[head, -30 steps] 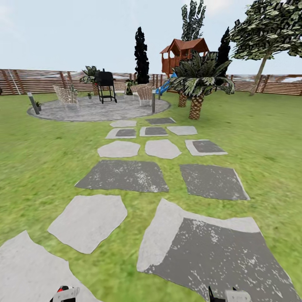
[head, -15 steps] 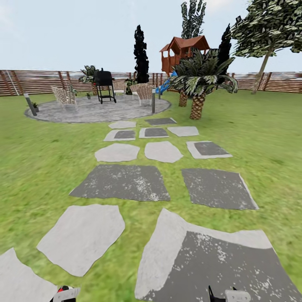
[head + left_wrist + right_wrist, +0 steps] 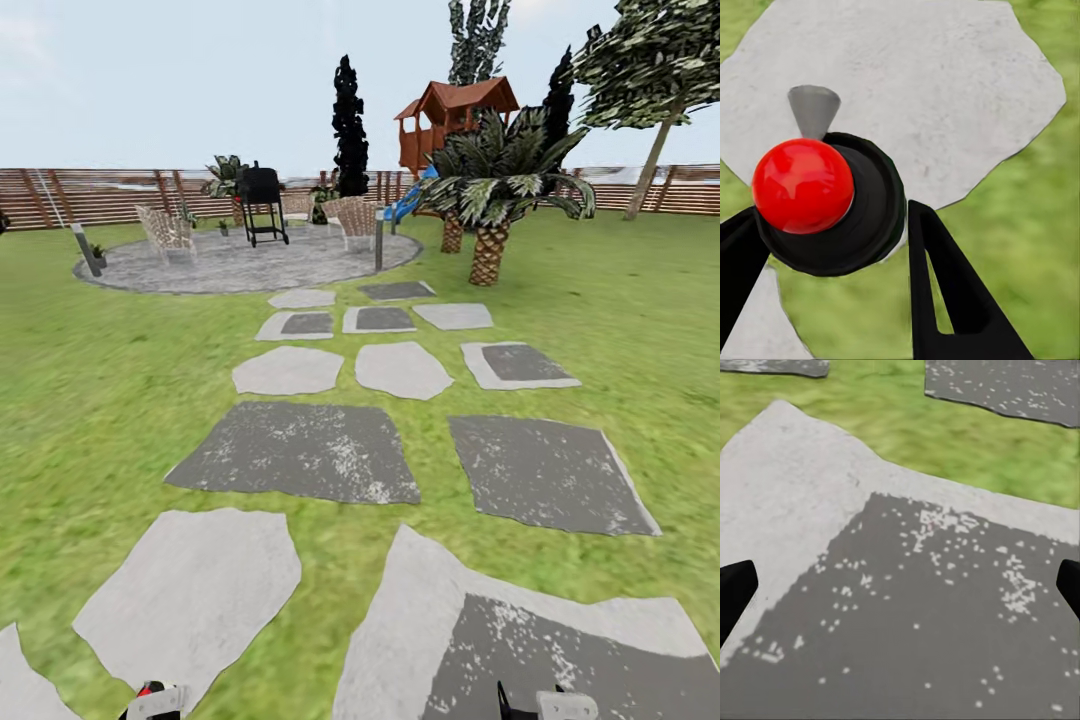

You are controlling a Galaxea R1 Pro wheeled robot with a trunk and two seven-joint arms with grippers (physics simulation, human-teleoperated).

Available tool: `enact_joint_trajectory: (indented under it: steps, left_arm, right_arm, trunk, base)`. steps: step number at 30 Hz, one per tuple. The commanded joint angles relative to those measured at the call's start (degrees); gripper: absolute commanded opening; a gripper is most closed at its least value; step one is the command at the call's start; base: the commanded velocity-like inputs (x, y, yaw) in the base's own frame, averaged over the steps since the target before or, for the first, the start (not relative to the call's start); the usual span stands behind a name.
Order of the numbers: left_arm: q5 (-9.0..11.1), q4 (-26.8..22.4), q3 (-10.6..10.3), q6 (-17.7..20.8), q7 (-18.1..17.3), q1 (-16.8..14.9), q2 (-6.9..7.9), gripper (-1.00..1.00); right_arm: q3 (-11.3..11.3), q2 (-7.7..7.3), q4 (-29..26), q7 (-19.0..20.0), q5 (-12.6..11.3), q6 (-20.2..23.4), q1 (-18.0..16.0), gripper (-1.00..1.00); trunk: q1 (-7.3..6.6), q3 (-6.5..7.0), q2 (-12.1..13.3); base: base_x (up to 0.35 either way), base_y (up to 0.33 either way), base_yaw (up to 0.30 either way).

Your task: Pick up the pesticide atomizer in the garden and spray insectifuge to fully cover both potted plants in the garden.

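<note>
Nearest, at the bottom edge of the head view: just the tops of the left gripper (image 3: 155, 702) and right gripper (image 3: 545, 704) poking in, too little there to read the jaws.

Left wrist view fills that in a bit: left gripper (image 3: 832, 289) with two black fingers (image 3: 952, 292) spread apart, a shiny red ball on a black round mount (image 3: 832, 202) sitting between them, that's the pesticide atomizer, held in the gripper. Pale stepping slab (image 3: 915, 90) and grass underneath.

Right wrist view: right gripper (image 3: 900, 592) wide open, only the black fingertips (image 3: 735, 592) peeking in at both side edges, nothing held. Below it a big slab, pale rim with dark speckled middle (image 3: 922, 622). Same slab at lower right of the head view (image 3: 540, 640).

Further up the middle of the head view: stepping slabs (image 3: 300, 450) running over the lawn (image 3: 100, 400) toward the round stone patio (image 3: 250, 265) at upper left. On the patio a black grill (image 3: 262, 200) and wicker chairs (image 3: 165, 232). Tiny potted plant (image 3: 98, 252) at the patio's left edge by a short grey post (image 3: 88, 250), another little one (image 3: 224, 228) near the grill, too small to be sure of either. Pesticide atomizer is in the left gripper.

Right of the patio, a scaly-trunked palm (image 3: 495, 200); behind it a red-brown playhouse (image 3: 455, 120) with a blue slide. Brown slatted fence (image 3: 100, 195) across the back.
</note>
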Motion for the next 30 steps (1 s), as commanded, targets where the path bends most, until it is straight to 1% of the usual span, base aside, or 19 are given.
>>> enact_joint_trajectory:
  steps: [1,30]
  left_arm:
    - [0.1,0.0,0.0,-0.2,0.0,0.0,0.0,-1.0]
    - [0.1,0.1,0.0,-0.2,0.0,0.0,0.0,-1.0]
  right_arm:
    - [0.0,0.0,0.0,-0.2,0.0,-0.2,0.0,1.0]
    - [0.1,-0.01,0.1,-0.2,0.0,-0.2,0.0,1.0]
  trunk:
    - [0.02,-0.05,0.0]
    - [0.02,-0.05,0.0]
  base:
    - [0.338,0.0,0.009]
    - [0.338,0.0,0.001]
